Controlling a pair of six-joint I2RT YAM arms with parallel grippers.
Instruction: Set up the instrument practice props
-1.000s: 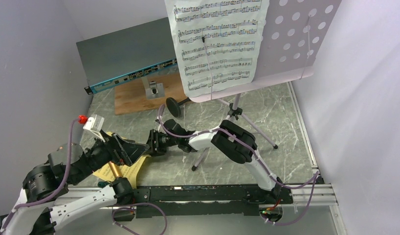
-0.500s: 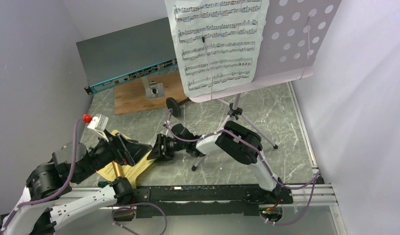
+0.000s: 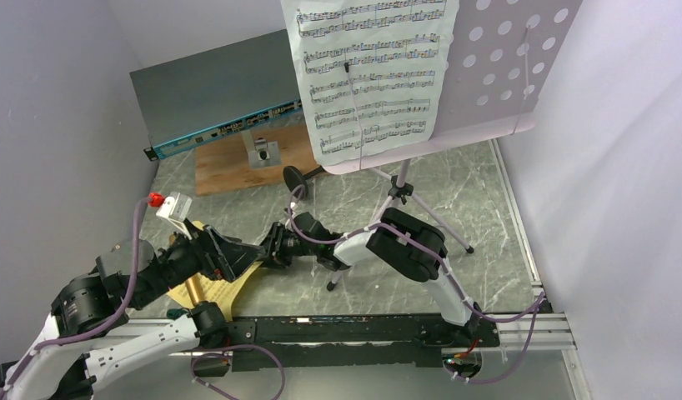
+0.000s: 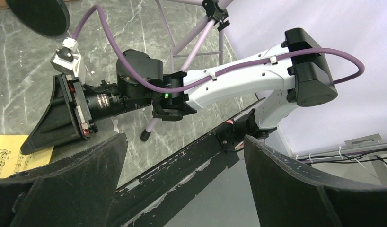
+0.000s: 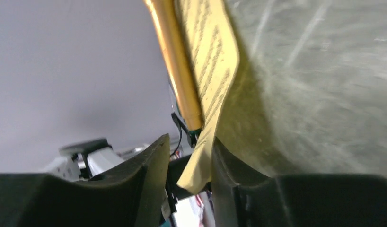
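Straddling yellow music sheet (image 5: 215, 61) corner: right gripper (image 5: 189, 142), 2 fingers narrowly apart, unclamped. Gold microphone (image 5: 175, 56) lies against sheet. Left gripper (image 4: 184, 138) hovers near sheet, fingers spread wide.

Pale lilac-grey walls (image 3: 54, 117) closed in on three sides, a dark marbled tabletop (image 3: 479, 200) lay between, and the light looked soft, possibly from overhead.

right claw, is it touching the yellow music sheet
Touching. Right wrist view: the right claw straddles a corner of the yellow music sheet, which rests against one finger, a dark gap beside the other.
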